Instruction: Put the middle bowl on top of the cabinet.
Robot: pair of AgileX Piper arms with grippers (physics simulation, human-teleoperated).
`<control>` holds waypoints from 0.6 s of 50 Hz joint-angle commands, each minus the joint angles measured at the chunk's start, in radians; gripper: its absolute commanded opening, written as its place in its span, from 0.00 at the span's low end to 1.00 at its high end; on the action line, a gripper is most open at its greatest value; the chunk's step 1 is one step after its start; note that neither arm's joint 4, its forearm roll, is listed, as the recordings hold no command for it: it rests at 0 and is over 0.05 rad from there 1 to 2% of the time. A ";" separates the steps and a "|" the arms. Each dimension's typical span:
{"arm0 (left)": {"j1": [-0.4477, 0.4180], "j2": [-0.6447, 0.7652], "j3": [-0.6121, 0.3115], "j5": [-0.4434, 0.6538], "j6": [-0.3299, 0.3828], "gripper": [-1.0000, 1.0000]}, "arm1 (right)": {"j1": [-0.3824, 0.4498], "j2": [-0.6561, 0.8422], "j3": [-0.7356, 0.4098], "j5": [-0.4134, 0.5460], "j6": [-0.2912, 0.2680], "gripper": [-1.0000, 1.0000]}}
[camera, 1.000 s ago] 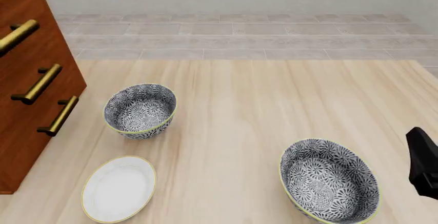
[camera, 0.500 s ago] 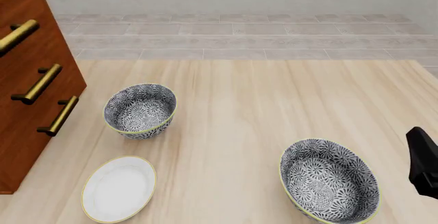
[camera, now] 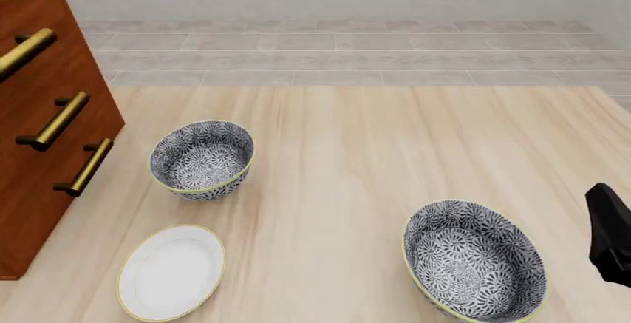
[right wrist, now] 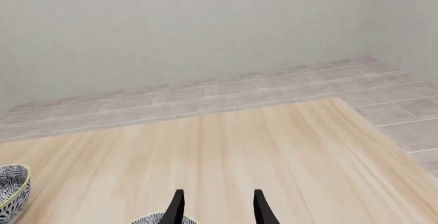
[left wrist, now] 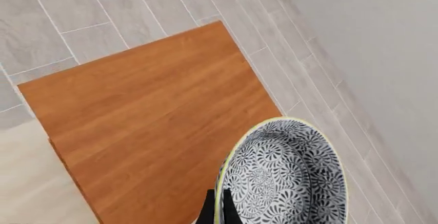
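In the left wrist view, the middle bowl (left wrist: pixel 287 178), dark-grey-and-white floral with a thin yellowish rim, hangs tilted above the reddish-brown top of the cabinet (left wrist: pixel 137 116). My left gripper (left wrist: pixel 219 209) is shut on the bowl's rim; this gripper and bowl are out of the front view. The cabinet (camera: pixel 49 123) stands at the table's left, its drawers with brass bar handles. My right gripper (right wrist: pixel 217 208) is open with nothing between its fingers, low over the table's near right.
Two look-alike bowls rest on the table: one left of centre (camera: pixel 201 159) near the cabinet, one at the near right (camera: pixel 473 260) beside my right arm (camera: pixel 609 230). A flat white plate (camera: pixel 171 271) lies near the front left.
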 commanded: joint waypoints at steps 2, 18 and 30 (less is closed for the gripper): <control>0.038 0.000 0.003 -0.008 0.010 0.00 | -0.001 -0.001 0.000 0.001 0.000 1.00; 0.106 0.015 0.024 -0.022 0.028 0.00 | -0.003 0.002 0.000 -0.002 0.003 1.00; 0.127 0.020 0.054 -0.039 0.028 0.00 | -0.003 0.001 0.000 -0.001 0.001 1.00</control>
